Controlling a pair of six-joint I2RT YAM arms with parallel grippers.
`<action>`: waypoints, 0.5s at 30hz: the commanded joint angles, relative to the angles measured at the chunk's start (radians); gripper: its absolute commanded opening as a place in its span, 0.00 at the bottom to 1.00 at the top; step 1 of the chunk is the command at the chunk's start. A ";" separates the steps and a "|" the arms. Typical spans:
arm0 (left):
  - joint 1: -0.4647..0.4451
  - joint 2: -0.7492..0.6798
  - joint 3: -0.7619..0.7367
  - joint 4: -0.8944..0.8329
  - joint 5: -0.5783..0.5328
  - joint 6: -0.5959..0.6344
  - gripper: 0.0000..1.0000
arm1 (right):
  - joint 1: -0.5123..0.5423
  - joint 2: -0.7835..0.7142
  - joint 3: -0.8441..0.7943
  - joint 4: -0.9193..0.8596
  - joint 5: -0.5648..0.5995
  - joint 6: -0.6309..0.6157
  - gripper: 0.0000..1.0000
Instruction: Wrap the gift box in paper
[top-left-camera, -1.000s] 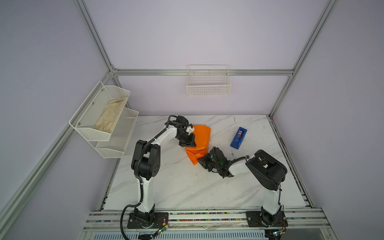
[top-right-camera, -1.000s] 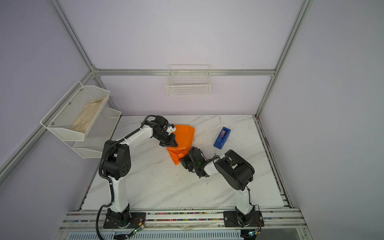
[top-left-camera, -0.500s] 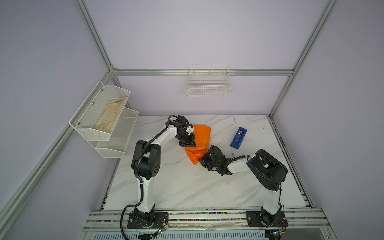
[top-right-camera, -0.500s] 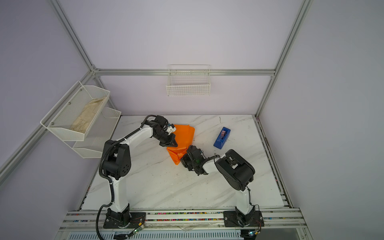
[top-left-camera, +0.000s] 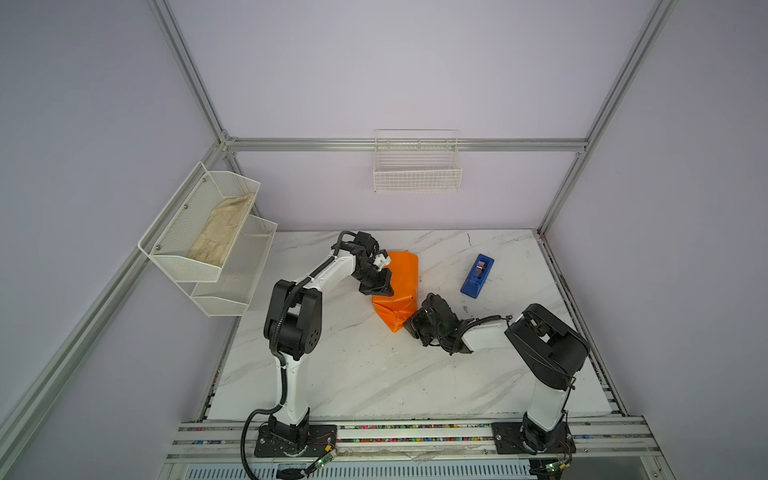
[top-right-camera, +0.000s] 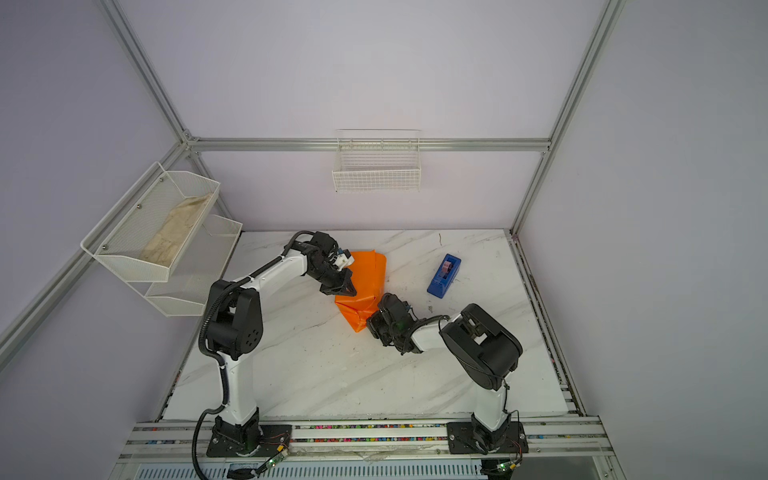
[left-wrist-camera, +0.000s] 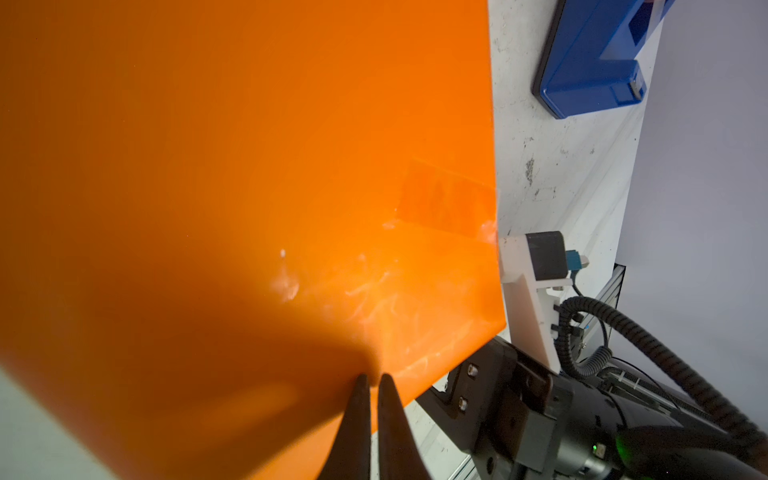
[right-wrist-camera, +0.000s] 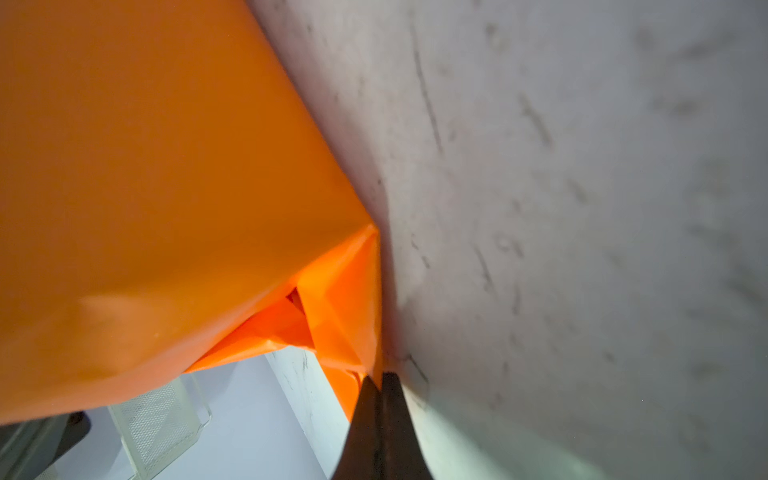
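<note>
In both top views the paper (top-left-camera: 397, 278) lies folded into an orange parcel on the far middle of the table (top-left-camera: 374, 374), with its near end drawn to a point. The left gripper (top-left-camera: 380, 291) is at the paper's left edge and the right gripper (top-left-camera: 408, 322) is at its near point. A blue dispenser (top-left-camera: 477, 276) stands well apart to the right. A rack (top-left-camera: 199, 249) on the left wall holds a cloth (top-left-camera: 220, 235), and a wire basket (top-left-camera: 417, 166) hangs on the back wall.

In the left wrist view the two fingers (left-wrist-camera: 357, 424) stand almost together with only a thin slit between them. They press on top of the parcel, just in from its edge. A strip of clear tape (left-wrist-camera: 444, 203) lies on the paper by its side edge. The dispenser and the right arm show beyond that edge.

In the right wrist view the fingers (right-wrist-camera: 363, 424) are pressed together on the thin corner flap of the folded end, right against the table. The triangular folds gape a little just above the tips.
</note>
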 joint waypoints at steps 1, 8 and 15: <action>-0.016 -0.001 0.010 -0.042 -0.041 0.042 0.09 | -0.010 -0.073 -0.033 -0.050 0.030 0.088 0.00; -0.026 0.016 0.014 -0.050 -0.052 0.057 0.09 | -0.038 -0.085 -0.003 -0.041 0.026 0.087 0.00; -0.036 0.023 0.021 -0.067 -0.067 0.098 0.09 | -0.068 -0.079 0.023 -0.011 0.036 0.103 0.00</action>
